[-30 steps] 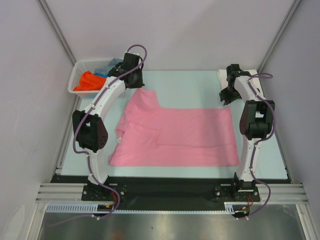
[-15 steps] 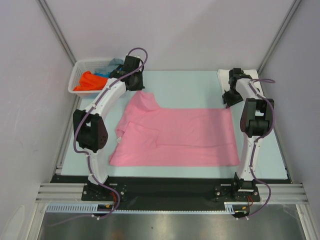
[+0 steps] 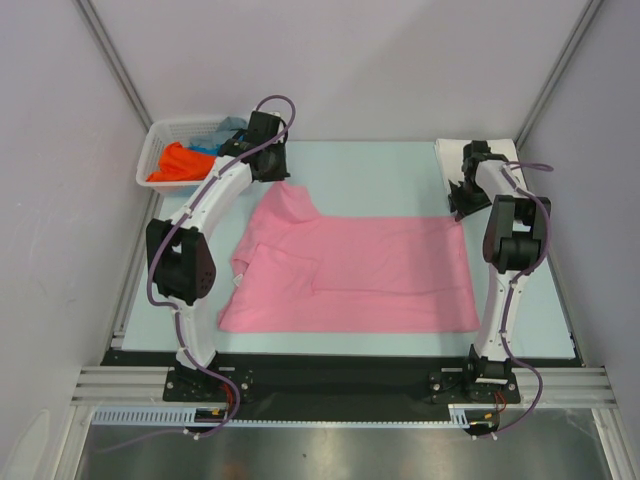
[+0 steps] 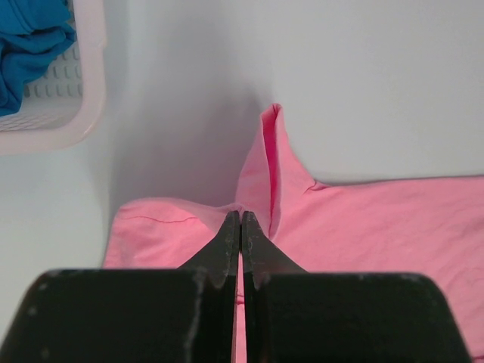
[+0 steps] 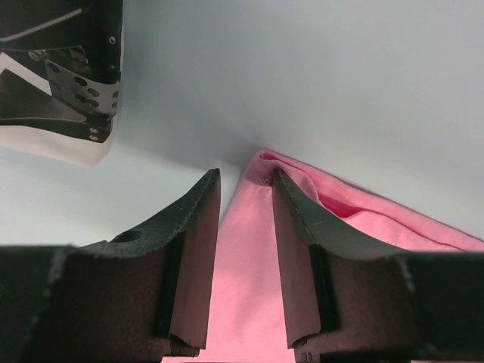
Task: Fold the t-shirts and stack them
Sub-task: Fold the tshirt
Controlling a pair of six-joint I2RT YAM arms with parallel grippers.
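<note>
**Grippers at both far corners of pink shirt**

Arms: left arm (image 3: pixel 215 195) runs from its base at the near edge out to the far-left part of the pale flat table (image 3: pixel 380 175), elbow bent outward. Right arm (image 3: pixel 512 235) reaches up the right side, wrist turned inward at the far end.

Left gripper (image 4: pixel 240 219): jaws pressed fully together, tips pinching the plain pink cloth t-shirt (image 3: pixel 350 275) at its far-left corner. A raised ridge of cloth runs away from the tips (wrist view shows it clearly).

Right gripper (image 5: pixel 243 181): jaws partly apart and not clamped. They straddle the shirt's far-right corner, with pink cloth lying between the two fingers (image 5: pixel 193 257).

Shirt: spread nearly flat in the middle of the table, long axis left to right. The right end is a straight edge. The left end is irregular with a sleeve-like flap, and its far corner peaks toward the left gripper.

Far left: white plastic lattice basket (image 3: pixel 185 124) just beside the left gripper, holding a crumpled orange shirt (image 3: pixel 175 162) and a blue shirt (image 4: pixel 26 45).
</note>
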